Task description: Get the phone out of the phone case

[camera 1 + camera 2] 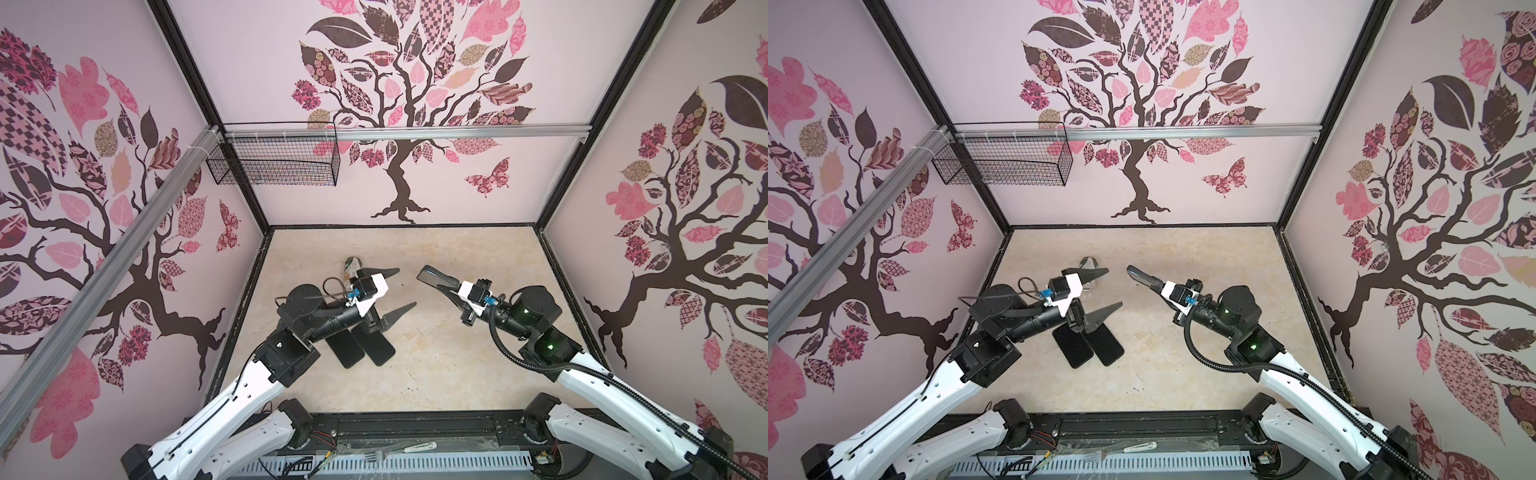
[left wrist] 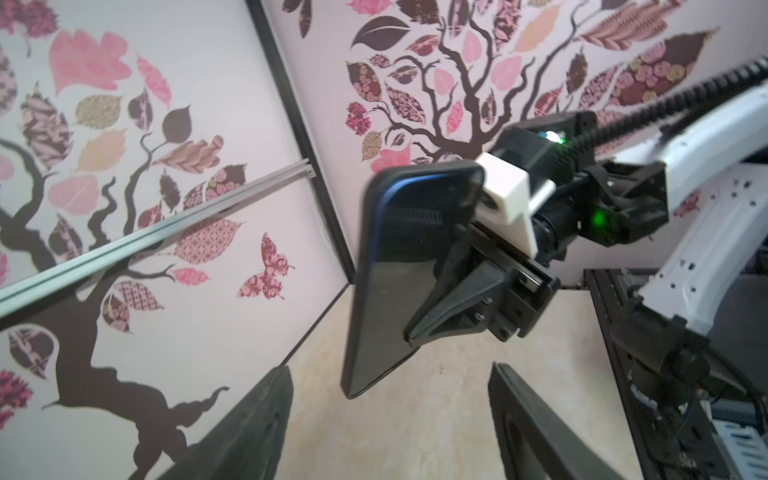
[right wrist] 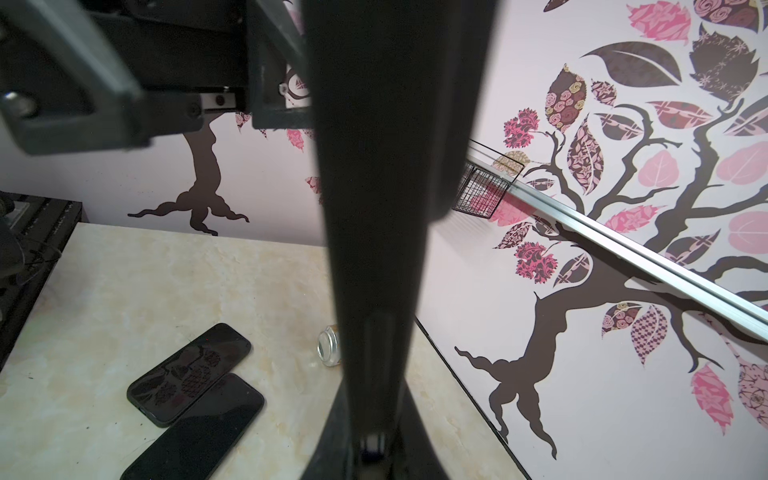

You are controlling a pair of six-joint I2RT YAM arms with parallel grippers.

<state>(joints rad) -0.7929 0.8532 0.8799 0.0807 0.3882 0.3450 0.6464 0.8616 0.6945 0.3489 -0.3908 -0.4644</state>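
Observation:
My right gripper (image 1: 448, 287) (image 1: 1155, 285) is shut on a black phone in its case (image 1: 432, 276) (image 1: 1139, 276), held in the air above the table. In the left wrist view the phone (image 2: 386, 299) stands on end, with a blue rim showing inside the black case at one corner, and the right fingers (image 2: 449, 307) clamp its screen and back. The right wrist view shows the phone (image 3: 374, 249) edge-on between the right gripper's (image 3: 374, 449) jaws. My left gripper (image 1: 407, 287) (image 1: 1115, 286) (image 2: 390, 374) is open and empty, a short way left of the phone.
Two black phone-shaped slabs (image 1: 347, 347) (image 1: 378, 345) (image 3: 189, 374) (image 3: 195, 432) lie side by side on the marble table (image 1: 457, 365), partly under the left arm. A drink can lies behind the left gripper. A wire basket (image 1: 274, 162) hangs on the back wall.

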